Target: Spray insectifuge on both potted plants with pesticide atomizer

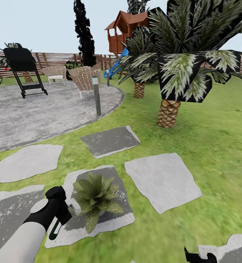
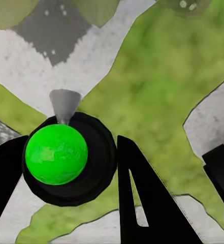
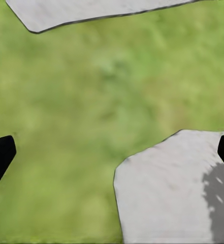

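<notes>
Gripping slim dark atomizer bottle with green-topped cap (image 2: 57, 153), left pincer (image 1: 59, 215) hovers just beside small speckled green rosette plant (image 1: 95, 195), which sits on grey stepping stone (image 1: 115, 219). Pale nozzle end near plant's leaves. Right pincer (image 3: 112, 152) spread open over lawn (image 3: 91, 101), well apart from plant.

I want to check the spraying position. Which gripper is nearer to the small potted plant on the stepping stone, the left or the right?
Left. The left gripper, holding the pesticide atomizer, is right beside the potted plant. The right gripper is far off, low at the picture's edge, over grass.
</notes>
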Robot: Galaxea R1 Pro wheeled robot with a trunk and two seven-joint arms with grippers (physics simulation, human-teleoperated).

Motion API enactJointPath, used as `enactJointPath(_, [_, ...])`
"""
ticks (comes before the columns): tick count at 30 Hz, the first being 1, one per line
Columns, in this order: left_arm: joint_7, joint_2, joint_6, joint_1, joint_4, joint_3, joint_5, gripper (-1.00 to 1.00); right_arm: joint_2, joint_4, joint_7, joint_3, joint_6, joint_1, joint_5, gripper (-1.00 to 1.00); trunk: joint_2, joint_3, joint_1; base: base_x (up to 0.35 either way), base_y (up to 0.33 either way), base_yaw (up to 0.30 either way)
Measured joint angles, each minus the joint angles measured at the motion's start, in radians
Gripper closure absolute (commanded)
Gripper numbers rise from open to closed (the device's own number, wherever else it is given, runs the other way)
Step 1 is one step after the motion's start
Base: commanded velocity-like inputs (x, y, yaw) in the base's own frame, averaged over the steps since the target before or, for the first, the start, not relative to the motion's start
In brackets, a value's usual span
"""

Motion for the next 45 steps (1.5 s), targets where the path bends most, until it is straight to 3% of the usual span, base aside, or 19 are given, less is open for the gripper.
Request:
enactJointPath(6, [0.0, -0.001, 0.001, 0.0, 0.0, 0.001, 0.0, 1.0, -0.001, 0.0, 0.0, 0.0, 0.0, 0.0, 0.0, -1.0, 0.0, 0.0, 0.0, -0.135, 0.281, -0.03])
enactJointPath(15, [-0.003, -0.004, 0.0, 0.0, 0.002, -0.001, 0.002, 1.0, -0.001, 0.0, 0.0, 0.0, 0.0, 0.0, 0.0, -1.0, 0.0, 0.0, -0.001, 0.052, 0.243, -0.277])
enactJointPath(17, [-0.051, -0.004, 0.0, -0.001, 0.001, -0.003, -0.002, 1.0, -0.001, 0.0, 0.0, 0.0, 0.0, 0.0, 0.0, -1.0, 0.0, 0.0, 0.0, 0.014, 0.022, -0.292])
enactJointPath(18, [-0.076, -0.003, -0.002, -0.001, 0.001, -0.003, -0.01, 1.0, -0.001, 0.0, 0.0, 0.0, 0.0, 0.0, 0.0, -1.0, 0.0, 0.0, 0.0, 0.006, 0.009, -0.215])
enactJointPath(20, [-0.139, -0.002, -0.003, -0.003, 0.0, -0.016, -0.061, 1.0, -0.001, 0.0, 0.0, 0.0, 0.0, 0.0, 0.0, -1.0, 0.0, 0.0, 0.0, 0.002, 0.004, -0.093])
enactJointPath(23, [-0.174, -0.004, -0.004, -0.002, 0.0, -0.028, -0.12, 1.0, 0.0, 0.0, 0.0, 0.0, 0.0, 0.0, 0.0, -1.0, 0.0, 0.0, 0.0, 0.001, 0.001, -0.027])
enactJointPath(25, [-0.182, -0.005, -0.003, -0.001, 0.0, -0.03, -0.135, 1.0, 0.0, 0.0, 0.0, 0.0, 0.0, 0.0, 0.0, -1.0, 0.0, 0.0, 0.0, 0.0, 0.0, -0.03])
enactJointPath(32, [-0.185, -0.005, -0.002, -0.002, 0.0, -0.029, -0.141, 1.0, -0.001, 0.0, 0.0, 0.0, 0.0, 0.0, 0.0, -1.0, 0.0, 0.0, 0.0, 0.0, 0.01, -0.253])
enactJointPath(45, [-0.187, -0.005, -0.001, -0.002, -0.001, -0.023, -0.14, 1.0, -0.001, 0.0, 0.0, 0.0, 0.0, 0.0, 0.002, -1.0, 0.0, 0.0, -0.001, 0.01, 0.29, -0.04])
